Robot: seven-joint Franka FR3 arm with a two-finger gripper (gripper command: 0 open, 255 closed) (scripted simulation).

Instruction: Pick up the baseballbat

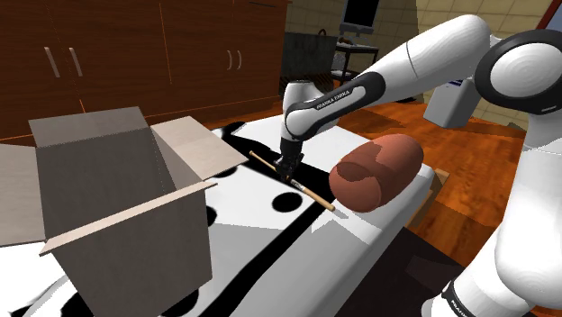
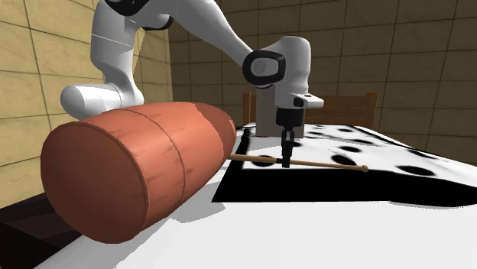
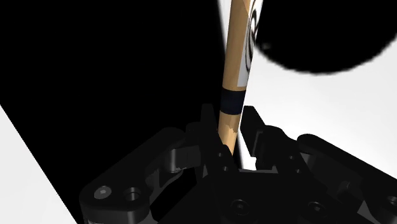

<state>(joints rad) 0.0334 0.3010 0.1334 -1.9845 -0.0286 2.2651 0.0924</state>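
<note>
At the far left of the shoulder view an open cardboard box [image 1: 117, 207] stands with its flaps spread, well apart from the work and out of the arm's path. Next comes the baseball bat [image 1: 315, 195], a slim tan stick lying flat on the white, black-blotched cover [image 1: 351, 243]. The black gripper [image 1: 286, 169] drops straight onto it partway along, presumably so the bat will balance when raised. From the wrist, its fingers [image 3: 208, 124] straddle the shaft closely. A sliver of white shows beside one of them, so I take them as spread and not yet pinching. To the right, a fat reddish-brown bolster [image 1: 374, 171] sits just beside the bat's end, which probably explains the vertical approach.
</note>
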